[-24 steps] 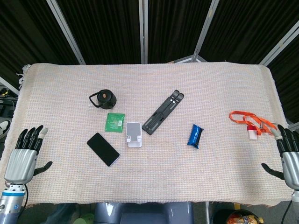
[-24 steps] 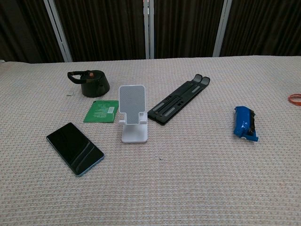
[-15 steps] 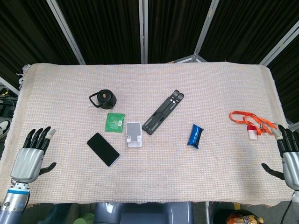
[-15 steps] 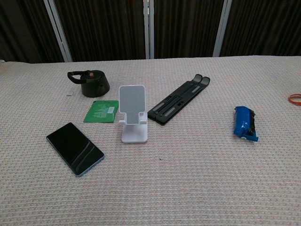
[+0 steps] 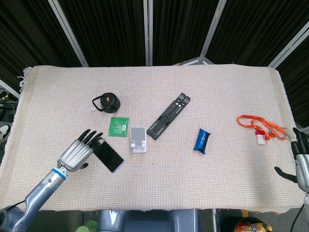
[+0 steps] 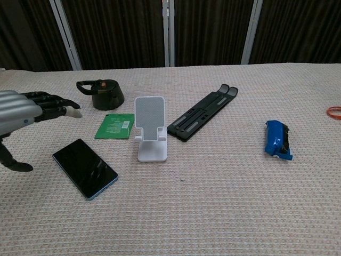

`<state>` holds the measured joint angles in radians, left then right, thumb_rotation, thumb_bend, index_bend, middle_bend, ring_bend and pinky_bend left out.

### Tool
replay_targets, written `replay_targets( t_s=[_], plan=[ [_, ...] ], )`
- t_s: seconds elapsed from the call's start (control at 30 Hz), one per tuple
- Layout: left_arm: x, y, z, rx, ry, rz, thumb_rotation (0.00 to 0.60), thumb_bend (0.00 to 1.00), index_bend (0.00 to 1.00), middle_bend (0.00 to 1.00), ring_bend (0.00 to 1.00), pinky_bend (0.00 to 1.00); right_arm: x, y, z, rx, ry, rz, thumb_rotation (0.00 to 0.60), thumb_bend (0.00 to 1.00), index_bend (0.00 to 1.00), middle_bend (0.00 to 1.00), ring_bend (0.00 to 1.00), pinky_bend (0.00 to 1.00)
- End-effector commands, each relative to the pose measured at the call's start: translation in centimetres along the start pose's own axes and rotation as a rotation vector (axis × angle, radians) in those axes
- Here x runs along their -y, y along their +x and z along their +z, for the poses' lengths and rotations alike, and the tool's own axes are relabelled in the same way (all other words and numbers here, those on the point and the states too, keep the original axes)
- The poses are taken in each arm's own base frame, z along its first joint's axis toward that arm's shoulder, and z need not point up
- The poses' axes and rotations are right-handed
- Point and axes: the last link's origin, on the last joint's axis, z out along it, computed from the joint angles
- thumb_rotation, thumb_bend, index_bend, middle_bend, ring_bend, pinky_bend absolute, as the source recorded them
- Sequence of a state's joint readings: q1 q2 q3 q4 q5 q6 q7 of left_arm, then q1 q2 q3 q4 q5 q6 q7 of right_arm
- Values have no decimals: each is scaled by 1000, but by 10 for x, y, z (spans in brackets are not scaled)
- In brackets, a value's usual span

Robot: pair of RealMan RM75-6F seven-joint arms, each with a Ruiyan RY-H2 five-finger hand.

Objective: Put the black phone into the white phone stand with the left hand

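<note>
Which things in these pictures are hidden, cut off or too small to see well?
- Right robot hand: head view, cut by the right edge; absent from chest view.
- Orange lanyard: chest view, cut by the right edge.
- Green packet: print too small in both views.
- Left robot hand: chest view, cut by the left edge.
- Black phone: head view, near end behind the left robot hand's fingers; contact unclear.

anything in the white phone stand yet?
No. The white phone stand holds nothing on its cradle in either view. The black phone lies flat on the cloth, the left hand open beside it.
</note>
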<state>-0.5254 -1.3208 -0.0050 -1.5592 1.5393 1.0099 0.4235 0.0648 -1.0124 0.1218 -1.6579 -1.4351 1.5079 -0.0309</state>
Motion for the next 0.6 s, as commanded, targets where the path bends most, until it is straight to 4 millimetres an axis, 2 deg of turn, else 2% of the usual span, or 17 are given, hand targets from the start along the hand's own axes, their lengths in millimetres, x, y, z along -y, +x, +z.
replay_targets(
  t_s=[0.03, 0.17, 0.6],
  plan=[
    [-13, -3, 37, 38, -112, 87, 600, 0, 142, 0, 84, 154, -3, -1, 2, 5, -24, -6, 600, 0, 0, 0, 0, 0],
    [-19, -9, 51, 69, -154, 99, 600, 0, 165, 0, 111, 175, -5, 0, 2, 2, -43, -14, 600, 0, 0, 0, 0, 0],
    [-32, -16, 62, 85, -210, 122, 600, 0, 205, 36, 182, 235, -4, -1, 2, 5, -43, -20, 600, 0, 0, 0, 0, 0]
  ],
)
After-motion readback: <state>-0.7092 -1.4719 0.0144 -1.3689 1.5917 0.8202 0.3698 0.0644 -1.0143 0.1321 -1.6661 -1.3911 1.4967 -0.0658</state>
